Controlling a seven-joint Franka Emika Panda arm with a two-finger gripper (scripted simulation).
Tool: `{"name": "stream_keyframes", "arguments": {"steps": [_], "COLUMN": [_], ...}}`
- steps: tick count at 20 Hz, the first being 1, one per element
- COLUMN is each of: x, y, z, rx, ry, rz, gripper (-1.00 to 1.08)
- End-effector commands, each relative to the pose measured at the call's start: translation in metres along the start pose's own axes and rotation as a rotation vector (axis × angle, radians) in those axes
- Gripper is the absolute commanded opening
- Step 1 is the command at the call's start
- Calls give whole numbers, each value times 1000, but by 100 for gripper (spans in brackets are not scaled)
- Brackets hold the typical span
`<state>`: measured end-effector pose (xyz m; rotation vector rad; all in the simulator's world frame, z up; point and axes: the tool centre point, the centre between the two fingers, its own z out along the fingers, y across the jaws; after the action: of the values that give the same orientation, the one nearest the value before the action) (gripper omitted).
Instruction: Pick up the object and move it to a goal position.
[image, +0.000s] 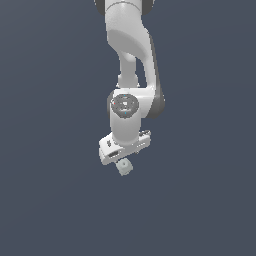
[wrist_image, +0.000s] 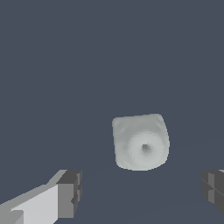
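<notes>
Plain dark grey ground throughout – gripper (wrist_image: 140, 192) spread wide, holding nothing; object (wrist_image: 140, 142) lies beyond its fingertips – closing now risks missing it

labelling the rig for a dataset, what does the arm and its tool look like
A glossy white, rounded Panda arm with dark grey bands at the joints and a round grey cap on the wrist joint. The tool is a white, boxy bar; the wrist view shows its fingers white with dark grey blocky pads.
</notes>
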<state>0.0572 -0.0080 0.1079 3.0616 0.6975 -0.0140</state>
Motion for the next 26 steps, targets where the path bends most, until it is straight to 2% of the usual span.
{"name": "stream_keyframes", "arguments": {"steps": [1, 8, 15, 26], "x": [4, 10, 9, 9], "y": [5, 14, 14, 14], "z": [7, 17, 21, 68], "rx": [-1, -1, -1, -1], "ry": [4, 8, 8, 9], "rz": [-39, -96, -97, -101], "gripper": [100, 100, 100, 100]}}
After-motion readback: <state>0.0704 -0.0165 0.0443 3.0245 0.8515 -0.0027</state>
